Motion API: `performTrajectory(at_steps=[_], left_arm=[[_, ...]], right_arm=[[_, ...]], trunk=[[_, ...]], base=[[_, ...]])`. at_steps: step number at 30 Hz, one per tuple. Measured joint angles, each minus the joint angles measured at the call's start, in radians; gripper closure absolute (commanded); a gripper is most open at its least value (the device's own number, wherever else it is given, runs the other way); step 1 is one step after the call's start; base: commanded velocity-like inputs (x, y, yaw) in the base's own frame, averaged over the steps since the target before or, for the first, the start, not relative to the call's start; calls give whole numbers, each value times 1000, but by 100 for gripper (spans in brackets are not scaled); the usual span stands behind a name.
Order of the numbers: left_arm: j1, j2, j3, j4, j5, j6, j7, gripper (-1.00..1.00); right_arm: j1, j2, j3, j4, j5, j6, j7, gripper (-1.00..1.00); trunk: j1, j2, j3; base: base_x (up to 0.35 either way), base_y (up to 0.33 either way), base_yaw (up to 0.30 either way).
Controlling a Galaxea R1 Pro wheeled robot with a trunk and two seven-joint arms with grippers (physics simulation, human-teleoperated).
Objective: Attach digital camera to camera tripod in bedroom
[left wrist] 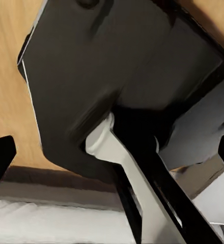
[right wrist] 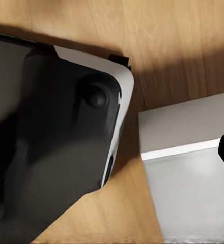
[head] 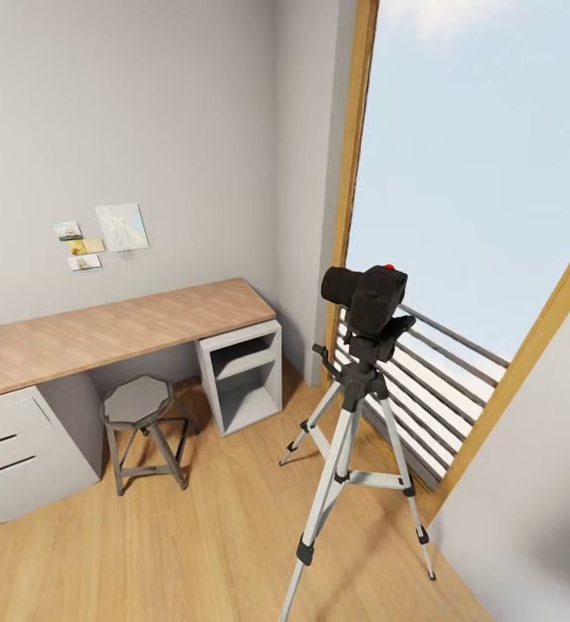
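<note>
One camera tripod (head: 351, 449) stands nearest on the light wood plank floor (head: 207, 544), its three thin silver legs spread and its black head up. One digital camera (head: 370, 296) sits on top of that head, touching it, lens pointing away from the window (head: 466, 173) toward the desk, a red button on its top. Beyond the tripod, toward the desk, stands one grey octagonal stool (head: 140, 406), partly under the wood-topped surface (head: 112, 328). Behind the tripod rises the wood-framed window with its horizontal rails. Four small pictures (head: 104, 235) hang on the wall above the desk. In each wrist view dark robot bodywork hangs over the floor; fingertips (left wrist: 0, 157) sit wide at the edges, so the left jaws look released, and the right jaws' state cannot be told.
</note>
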Motion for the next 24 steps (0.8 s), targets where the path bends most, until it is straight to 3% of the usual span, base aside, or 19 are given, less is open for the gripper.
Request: performTrajectory(at_steps=[1,2,3,8,12,24], left_arm=[[11,-21,0,45,1,-5,-1,-100],[31,-59,-1,122,5,-12,-1,-100],[42,-74,1,155,6,-15,-2,-100],[69,-112,4,247,5,-22,-3,-100],[81,-123,3,275,2,-24,-4,-100],[105,-122,3,293,1,-25,-4,-100]], right_arm=[[2,0,0,10,0,-1,-4,-100],[5,1,0,26,0,-3,-9,-100],[6,1,0,32,1,-4,-11,-100],[8,3,2,46,4,-6,-23,-100],[9,4,4,50,5,-7,-28,-100],[10,3,2,58,4,-2,-31,-100]], trunk=[[0,0,0],[0,0,1],[0,0,2],[0,0,8],[0,0,13],[0,0,24]], base=[[0,0,-26],[0,0,-21],[0,0,-17],[0,0,-9],[0,0,-3],[0,0,-1]])
